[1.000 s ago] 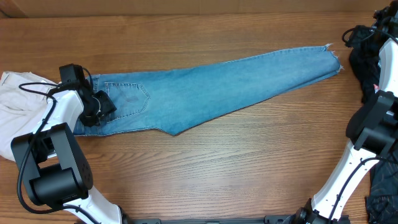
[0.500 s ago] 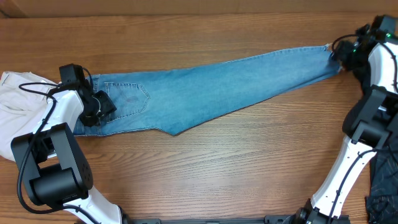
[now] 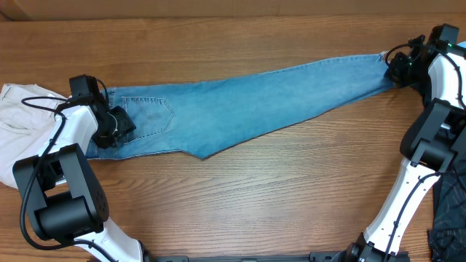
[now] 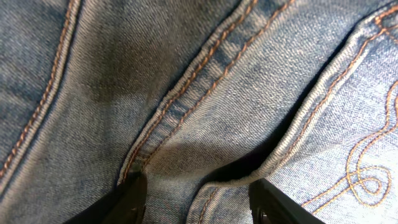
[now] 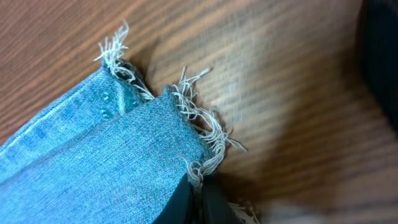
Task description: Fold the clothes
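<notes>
At far left we see cream-white trousers. Our left gripper stands half open, pressing the waist of the light-blue jeans, which stretch across the wooden table. At upper right, our right gripper pinches their frayed hem.

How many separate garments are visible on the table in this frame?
3: the light-blue jeans stretched across the middle, cream-white trousers bunched at the left edge, and a black garment at the right edge, mostly hidden behind the right arm. More could lie outside the frame.
</notes>
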